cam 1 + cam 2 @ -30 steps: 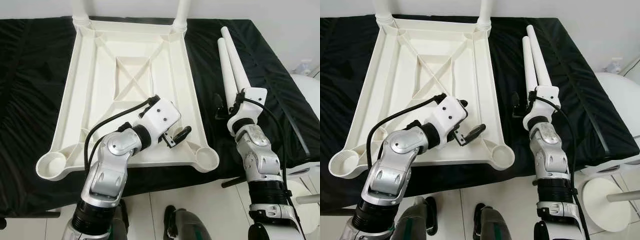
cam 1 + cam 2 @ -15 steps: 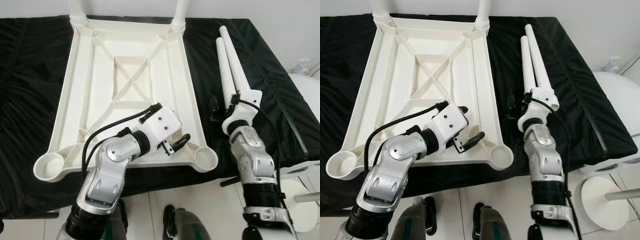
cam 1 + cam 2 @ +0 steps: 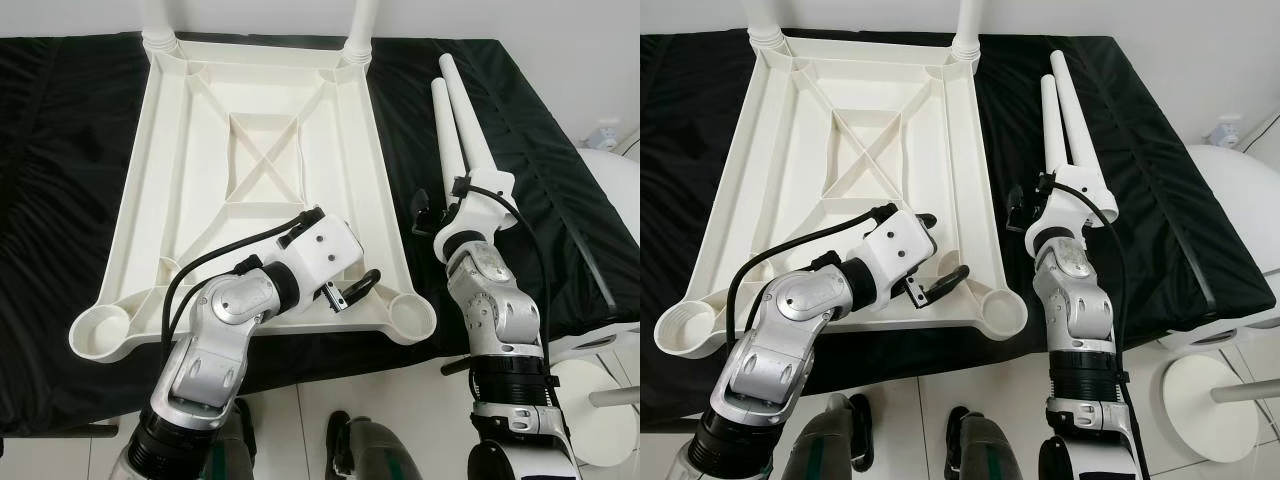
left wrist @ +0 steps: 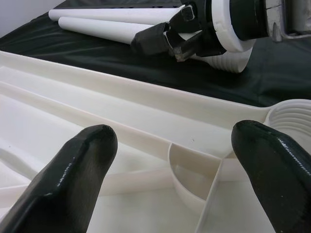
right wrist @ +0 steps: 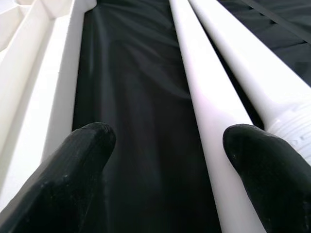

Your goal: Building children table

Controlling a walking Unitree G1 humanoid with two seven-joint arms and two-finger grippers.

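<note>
Silver jointed arms, white wrist housings, black cables; rounded black fingers (image 4: pixel 77 179)

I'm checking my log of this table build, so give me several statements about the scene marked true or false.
1. The white plastic tabletop lies upside down on the black cloth. True.
2. All four legs are screwed in. False: two near corner sockets are empty.
3. Two loose white tapered legs lie beside the tabletop. True.
4. The right gripper is shut on a leg. False: its fingers are open, above the cloth.
5. The left gripper is over the tabletop's near right corner. True.
</note>
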